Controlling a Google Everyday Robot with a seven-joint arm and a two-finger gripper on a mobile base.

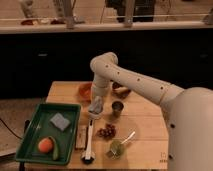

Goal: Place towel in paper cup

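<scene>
My gripper (95,108) points down over the middle of the wooden table (145,125), just left of a small dark cup (117,107) and just in front of an orange bowl (85,91). A pale greyish bunch sits at the gripper's tip; I cannot tell whether it is the towel. No other towel shows on the table. The cup stands upright about a hand's width to the right of the gripper.
A green tray (30,135) at the front left holds a grey sponge (60,121), an orange (45,145) and a green item (55,152). A white brush (89,142), grapes (106,131), a green cup with a spoon (117,147) and a brown bowl (121,91) lie around.
</scene>
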